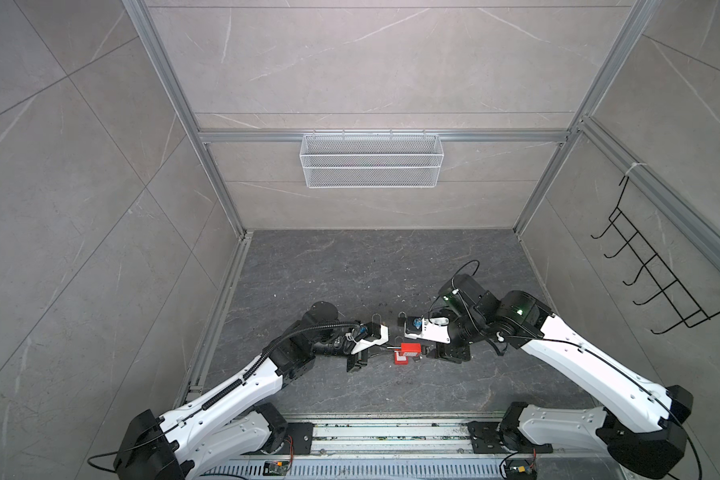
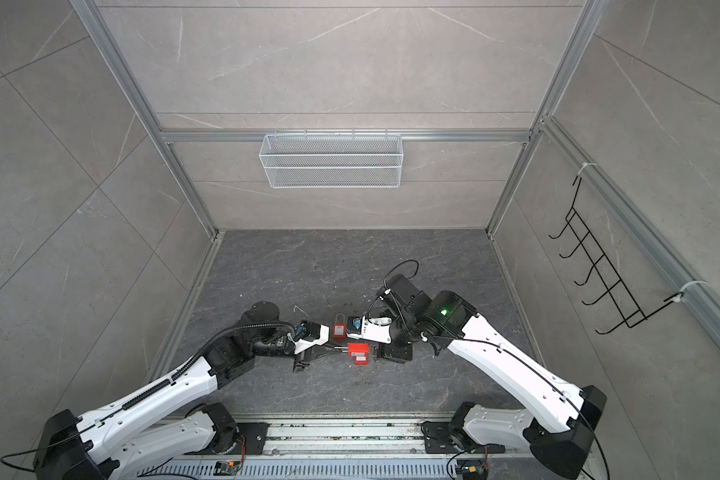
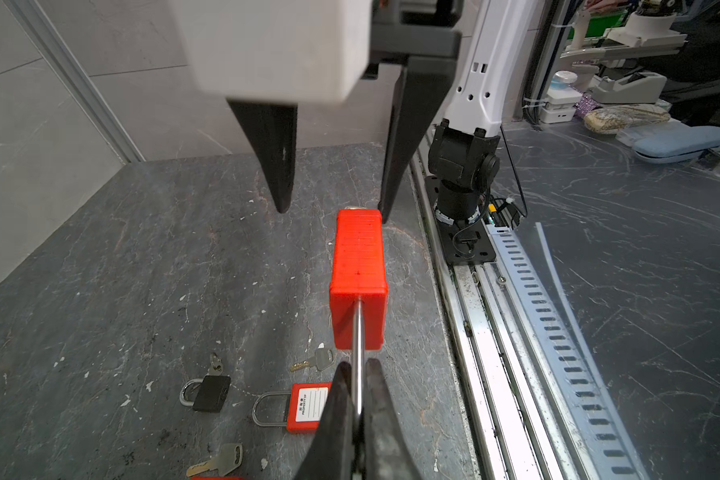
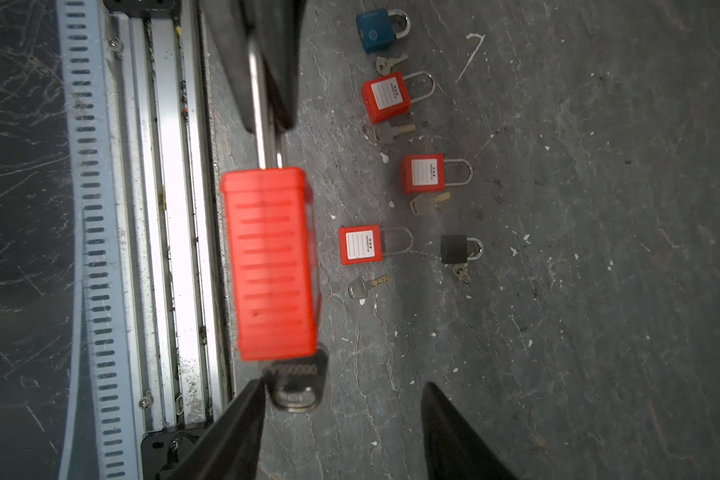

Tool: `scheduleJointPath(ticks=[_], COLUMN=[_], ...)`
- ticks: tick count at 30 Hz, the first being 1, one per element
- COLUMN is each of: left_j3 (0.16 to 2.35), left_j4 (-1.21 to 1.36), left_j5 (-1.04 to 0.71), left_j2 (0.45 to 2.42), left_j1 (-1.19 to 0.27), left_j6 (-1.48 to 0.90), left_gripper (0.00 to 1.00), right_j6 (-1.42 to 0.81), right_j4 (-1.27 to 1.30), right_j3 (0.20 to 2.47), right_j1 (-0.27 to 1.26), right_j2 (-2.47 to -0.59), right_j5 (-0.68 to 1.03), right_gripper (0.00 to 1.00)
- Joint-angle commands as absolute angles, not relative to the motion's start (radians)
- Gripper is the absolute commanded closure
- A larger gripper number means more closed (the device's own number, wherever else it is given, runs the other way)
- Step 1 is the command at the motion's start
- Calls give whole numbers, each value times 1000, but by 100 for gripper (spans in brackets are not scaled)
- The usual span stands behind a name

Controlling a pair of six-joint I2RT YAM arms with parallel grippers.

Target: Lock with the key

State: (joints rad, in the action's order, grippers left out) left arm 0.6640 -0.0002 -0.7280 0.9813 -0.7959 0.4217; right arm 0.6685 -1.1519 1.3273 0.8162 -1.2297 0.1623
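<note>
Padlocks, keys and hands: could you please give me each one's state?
Held red padlock: in the air, held by its shackle.
Key: in the keyhole, not gripped.
Left hand: shut on the shackle.
Right hand: open around the key.
Lying red padlocks, black padlock, blue padlock: shackles closed, keys loose beside.

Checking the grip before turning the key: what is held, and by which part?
Left pincer clamps the red padlock by its shackle; right pincer is open around the key, holding nothing.
</note>
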Motion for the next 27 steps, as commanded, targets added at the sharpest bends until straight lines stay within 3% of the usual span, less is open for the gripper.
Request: scheduleJointPath(ticks=[1, 12, 21, 27], left_j3=[712, 697, 709, 719], left_j4=[29, 80, 48, 30], left_j5=[-792, -788, -775, -787], left_j2=[985, 986, 986, 1007], left_j1=[-793, -793, -793, -793], left_j6=[422, 380, 397, 406], left_gripper=[100, 100, 100, 100], right_j6=[649, 665, 763, 755], right_j4=[-1128, -864, -1020, -1053], right_j3=[1310, 1174, 1127, 1177], right_j1=[807, 804, 805, 807], right_j2=[-1270, -1220, -1069, -1106], right_j5=[120, 0, 193, 261], right_gripper=[39, 40, 44, 53])
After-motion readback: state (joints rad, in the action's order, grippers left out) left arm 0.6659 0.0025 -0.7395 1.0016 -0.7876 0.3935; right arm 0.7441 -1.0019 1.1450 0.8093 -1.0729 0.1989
